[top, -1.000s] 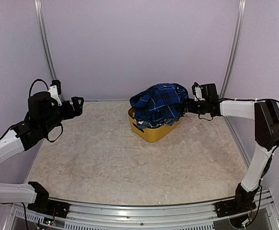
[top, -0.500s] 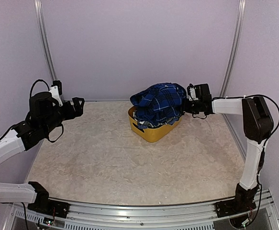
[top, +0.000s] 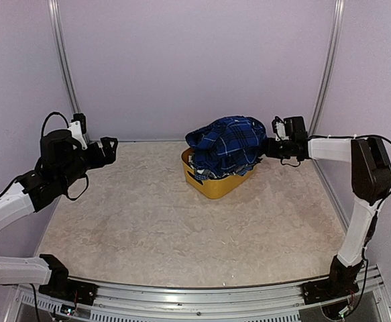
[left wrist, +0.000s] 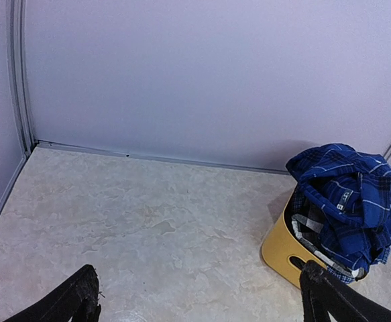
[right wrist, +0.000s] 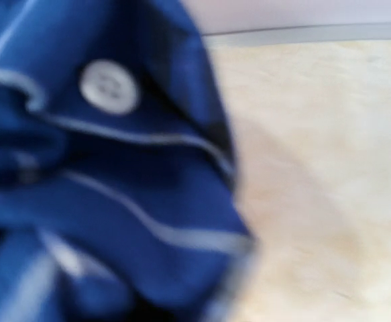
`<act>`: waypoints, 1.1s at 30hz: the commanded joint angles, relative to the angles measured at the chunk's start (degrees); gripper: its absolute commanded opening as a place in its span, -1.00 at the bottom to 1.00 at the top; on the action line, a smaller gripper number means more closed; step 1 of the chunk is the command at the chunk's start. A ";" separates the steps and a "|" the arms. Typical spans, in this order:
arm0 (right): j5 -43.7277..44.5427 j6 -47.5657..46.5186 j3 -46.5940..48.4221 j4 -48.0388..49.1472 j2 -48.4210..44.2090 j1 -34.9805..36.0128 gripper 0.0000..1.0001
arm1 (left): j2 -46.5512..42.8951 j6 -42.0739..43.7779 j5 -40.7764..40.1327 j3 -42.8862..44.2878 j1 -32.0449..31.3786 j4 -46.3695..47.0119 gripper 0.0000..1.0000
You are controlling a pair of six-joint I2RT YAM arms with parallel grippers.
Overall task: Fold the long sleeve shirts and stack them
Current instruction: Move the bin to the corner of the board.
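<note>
A royal blue plaid long sleeve shirt [top: 225, 141] lies heaped over a yellow tub [top: 215, 186] at the back of the table. Beneath it a black-and-white checked shirt [left wrist: 309, 225] peeks out of the tub [left wrist: 279, 251]. My right gripper [top: 265, 147] is at the heap's right edge, closed on a fold of the blue shirt [right wrist: 101, 201]. That fold fills the left half of the right wrist view and hides the fingers. My left gripper [top: 111, 149] hangs open at the far left, well away from the tub. Nothing lies between its fingertips [left wrist: 198, 285].
Pale marbled tabletop [top: 168, 221] stretches in front of and left of the tub. Lilac walls with metal corner rails [top: 64, 67] close off the back and sides. A white button [right wrist: 108, 86] shows on the blue cloth.
The right gripper reached into the shirt's edge, closed, then drew back to the right. The blue shirt and tub shifted slightly right with it. The left arm held still.
</note>
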 commanded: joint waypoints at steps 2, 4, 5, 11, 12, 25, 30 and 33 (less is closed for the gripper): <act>-1.02 -7.70 -4.00 -10.04 -5.61 -6.71 -0.58 | -1.43 0.33 0.09 -0.75 -0.38 1.28 0.98; -1.29 -9.30 -3.94 -12.16 -6.02 -7.49 -0.61 | -1.47 0.39 0.00 -0.78 -0.48 1.28 0.98; -1.97 -9.74 -3.81 -12.84 -6.01 -7.73 -0.63 | -1.43 0.33 -0.04 -0.82 -0.49 1.28 0.98; -10.59 -9.28 -5.35 -9.79 -7.78 -8.02 -0.44 | -0.95 0.17 0.15 -0.66 -0.56 1.32 0.98; -14.23 -8.68 -6.74 -7.43 -8.78 -7.90 -0.33 | -0.95 0.21 0.03 -0.65 -0.56 1.28 0.98; -17.18 -5.26 3.90 -3.40 0.16 -6.39 0.25 | -0.48 0.26 -0.40 -0.54 -0.82 1.23 0.98; -17.85 -7.58 10.92 -6.21 5.71 -5.68 0.27 | -0.64 0.48 -0.67 -0.65 -0.85 1.28 0.98; -18.32 -9.75 15.97 -10.00 9.03 -4.68 0.28 | -0.35 0.55 -0.73 -0.50 -0.82 1.28 0.98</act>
